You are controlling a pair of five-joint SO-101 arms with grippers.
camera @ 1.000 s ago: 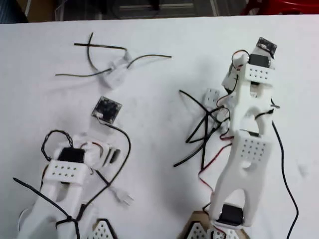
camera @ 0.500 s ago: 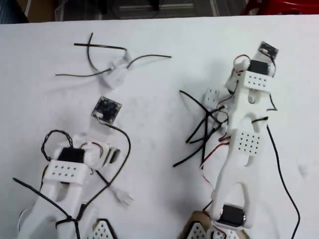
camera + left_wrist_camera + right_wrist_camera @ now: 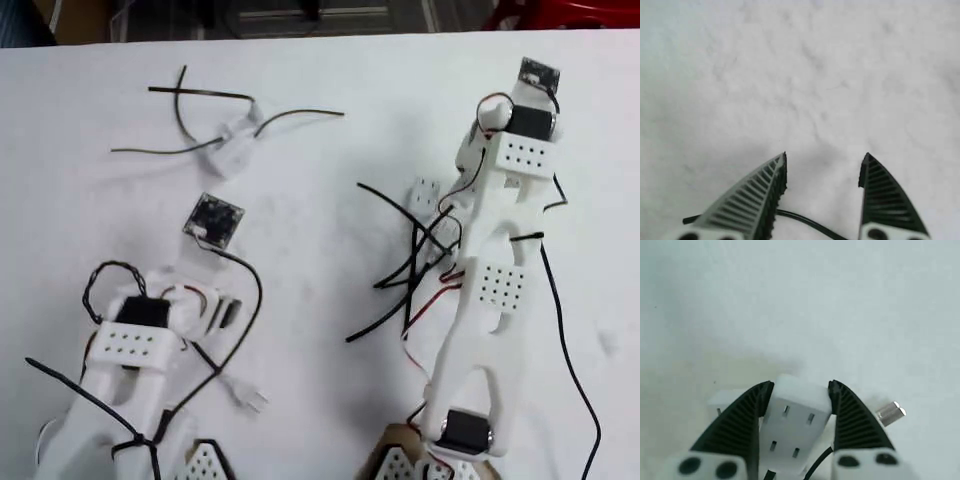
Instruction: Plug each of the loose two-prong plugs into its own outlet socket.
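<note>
Between the dark ribbed fingers (image 3: pixel 740 425) of the right end effector (image 3: pixel 801 385) sits a white socket block (image 3: pixel 797 422), clamped on both sides with its slots in plain sight. Just beside it, over the white worktop (image 3: pixel 840 300), show two short metal prongs (image 3: pixel 891 412). The left end effector (image 3: pixel 825 156) is spread partway and has hold of nothing; a black cord (image 3: pixel 802 220) crosses the worktop below its fingers. From above, a two-prong plug (image 3: pixel 250 398) lies on the worktop near the left arm. Farther back on that side, another white block (image 3: pixel 235 145) lies with dark cables (image 3: pixel 300 112) spreading from it. Dark wires (image 3: pixel 412 270) tangle beside the right arm.
</note>
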